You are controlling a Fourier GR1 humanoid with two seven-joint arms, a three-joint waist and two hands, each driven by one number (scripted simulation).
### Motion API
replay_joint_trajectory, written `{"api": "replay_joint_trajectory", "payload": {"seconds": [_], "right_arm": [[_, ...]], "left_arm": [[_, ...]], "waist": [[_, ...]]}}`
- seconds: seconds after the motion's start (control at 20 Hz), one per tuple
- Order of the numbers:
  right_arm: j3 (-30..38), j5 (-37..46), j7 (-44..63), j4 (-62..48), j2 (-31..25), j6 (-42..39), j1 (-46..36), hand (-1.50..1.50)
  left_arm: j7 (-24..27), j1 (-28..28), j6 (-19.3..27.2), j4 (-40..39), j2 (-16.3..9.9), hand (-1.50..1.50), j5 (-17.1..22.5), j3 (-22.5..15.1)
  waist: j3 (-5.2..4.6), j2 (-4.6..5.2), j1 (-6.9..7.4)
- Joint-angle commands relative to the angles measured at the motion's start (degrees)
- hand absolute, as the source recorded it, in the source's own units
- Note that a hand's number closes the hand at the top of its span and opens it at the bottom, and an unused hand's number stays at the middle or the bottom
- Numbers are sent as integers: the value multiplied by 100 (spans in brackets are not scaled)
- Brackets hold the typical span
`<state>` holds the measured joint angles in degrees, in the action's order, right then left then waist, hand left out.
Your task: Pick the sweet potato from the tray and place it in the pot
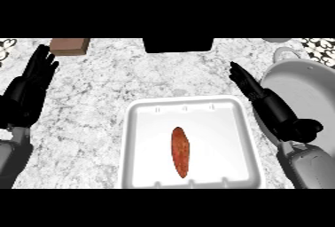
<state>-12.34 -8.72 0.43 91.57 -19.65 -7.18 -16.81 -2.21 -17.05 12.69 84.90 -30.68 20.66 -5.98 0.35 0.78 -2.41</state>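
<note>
From the head view I am seeing the sweet potato (181, 152) lying mid-tray (141, 133) at the surface's near edge, untouched. My right robot hand (262, 97) is hovering spread between tray and pot (294, 88), the left robot hand (33, 80) resting open; next I am needing to reach down and grasp.

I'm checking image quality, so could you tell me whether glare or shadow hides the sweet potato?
Head view: even lighting, no glare on the sweet potato; the white tray shows only soft shading along its rim; the pot is cut off at the right edge.
</note>
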Motion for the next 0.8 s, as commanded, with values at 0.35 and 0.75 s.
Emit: {"api": "replay_joint_trajectory", "payload": {"seconds": [0.35,0.75], "right_arm": [[-143,2005,-1564,-1847,-479,380,-840,150],[547,1055,-4155,-3489,453,-134,-1038,-150]], "left_arm": [[-244,111,357,-26,581,0,-55,3],[-417,651,622,540,744,0,-417,-23]], "waist": [[-36,-5,509],[-31,-70,309]]}}
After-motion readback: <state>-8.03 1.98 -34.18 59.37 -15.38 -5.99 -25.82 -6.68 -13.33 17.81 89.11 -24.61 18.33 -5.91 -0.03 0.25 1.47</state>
